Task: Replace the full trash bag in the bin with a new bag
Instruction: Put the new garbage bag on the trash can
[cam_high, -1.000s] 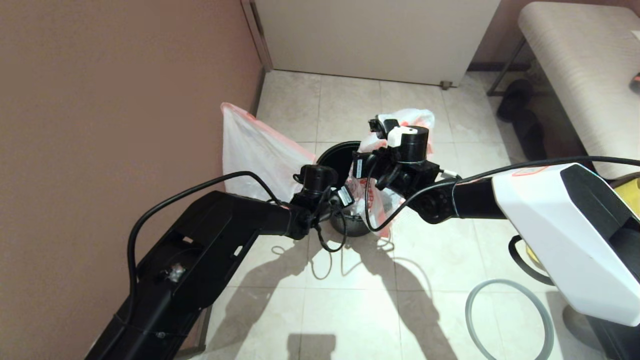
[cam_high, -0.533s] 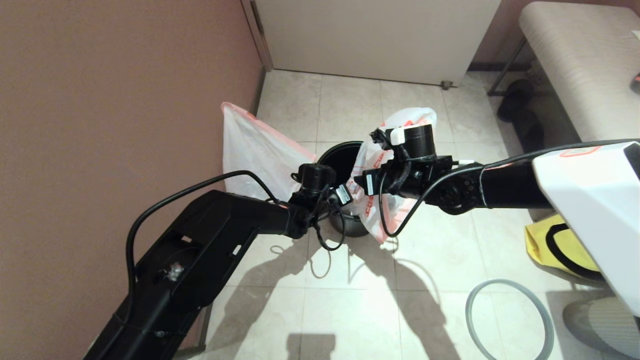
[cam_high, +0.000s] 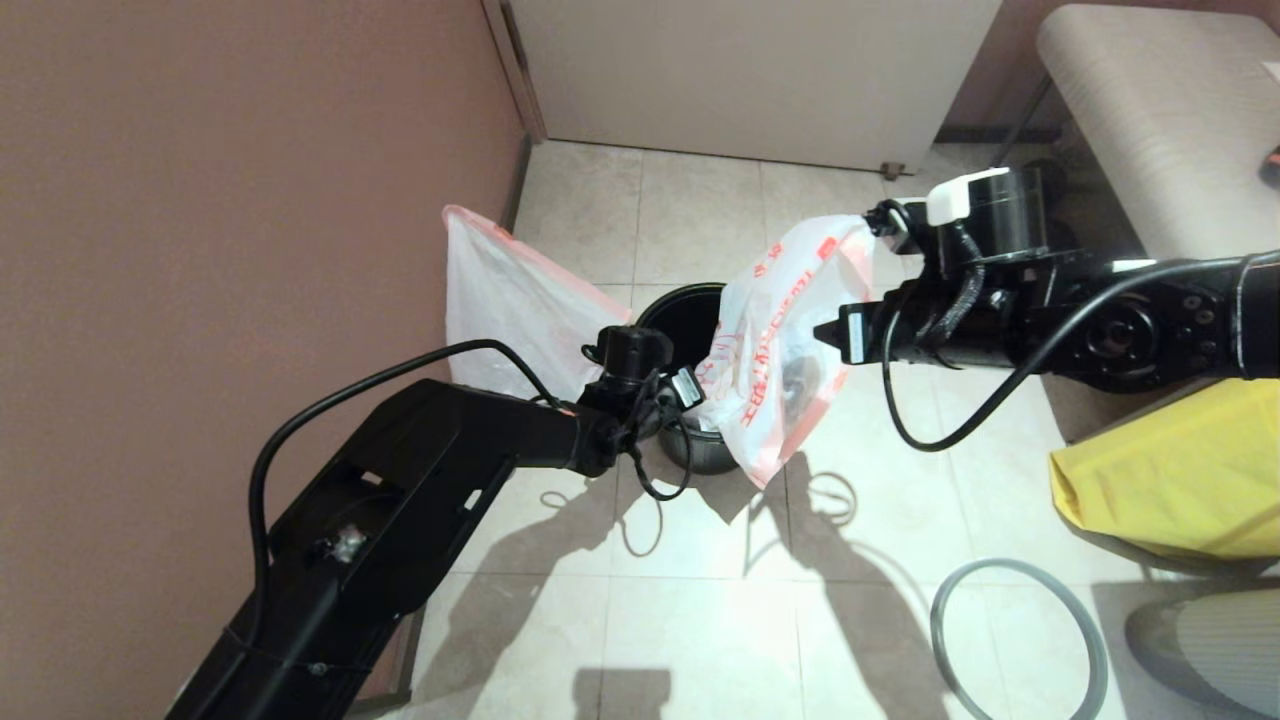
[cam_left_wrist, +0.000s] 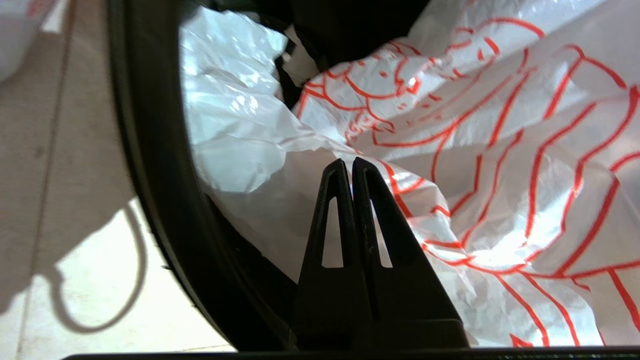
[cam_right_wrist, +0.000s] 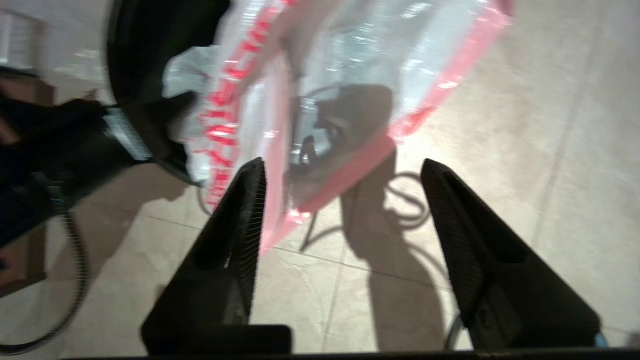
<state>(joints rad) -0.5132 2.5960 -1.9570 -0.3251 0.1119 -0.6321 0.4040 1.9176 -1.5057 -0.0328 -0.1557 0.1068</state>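
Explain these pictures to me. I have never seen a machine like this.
This is a two-armed robot standing on a tiled floor. The wide picture comes from a camera on its head. The other two come from cameras on its wrists, looking past the black fingers. The left gripper is at the rim of the bin, its fingers shut on the new bag, the one with bold red print. The right gripper is open, close to that bag and holding nothing. Another white bag, probably the full one, stands by the wall. A grey ring and a yellow bag lie on the floor.
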